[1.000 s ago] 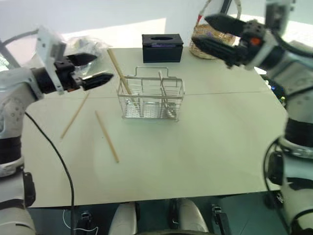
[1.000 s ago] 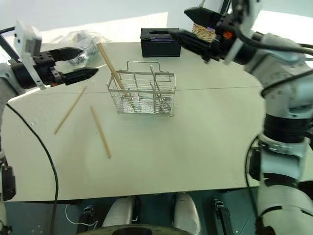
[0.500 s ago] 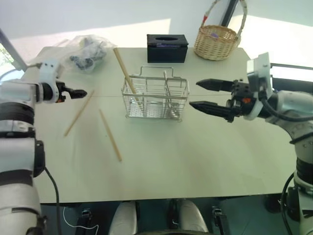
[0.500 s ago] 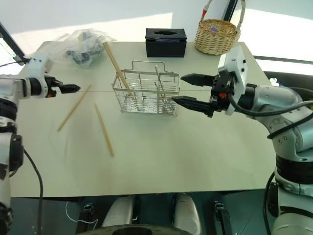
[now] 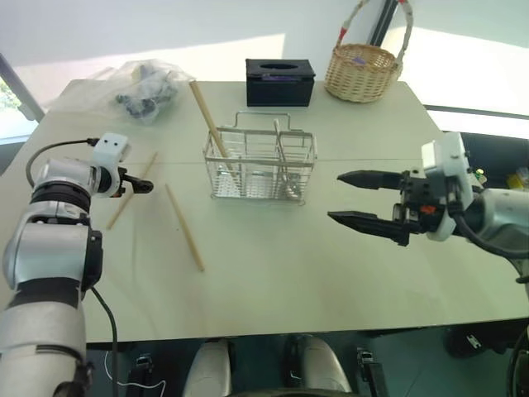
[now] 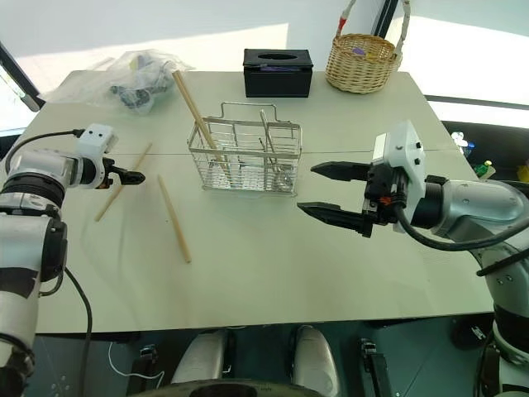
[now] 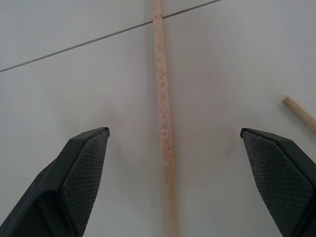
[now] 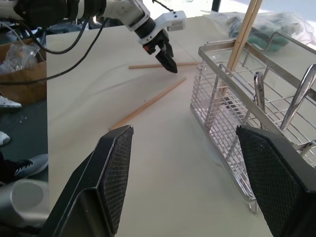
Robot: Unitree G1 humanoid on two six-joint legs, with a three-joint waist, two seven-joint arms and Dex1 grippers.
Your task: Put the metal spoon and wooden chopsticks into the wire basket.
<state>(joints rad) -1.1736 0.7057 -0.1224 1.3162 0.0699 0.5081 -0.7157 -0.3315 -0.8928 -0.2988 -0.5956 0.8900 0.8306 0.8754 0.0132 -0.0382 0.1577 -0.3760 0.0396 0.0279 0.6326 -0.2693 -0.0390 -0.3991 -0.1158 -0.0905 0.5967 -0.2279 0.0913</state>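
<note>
The wire basket (image 5: 260,165) stands mid-table, two wooden chopsticks (image 5: 207,116) leaning upright in its left compartment. Two shiny metal handles (image 8: 258,89) rise inside the basket; which is the metal spoon I cannot tell. Two more chopsticks lie flat to its left, one (image 5: 131,192) further left and one (image 5: 185,227) nearer. My left gripper (image 5: 142,187) is low over the further one, open, and in the left wrist view that stick (image 7: 163,113) runs between the spread fingers (image 7: 84,168). My right gripper (image 6: 307,188) hovers open and empty to the right of the basket.
A black tissue box (image 5: 278,81) and a round wicker basket (image 5: 359,70) stand at the table's far edge. A crumpled plastic bag (image 5: 145,87) lies at the far left. The cream table (image 5: 273,289) is bare in front of the wire basket.
My left gripper has dropped from beside the basket's top down to the table, over the left chopstick. My right gripper has come down and drawn back to the basket's right side.
</note>
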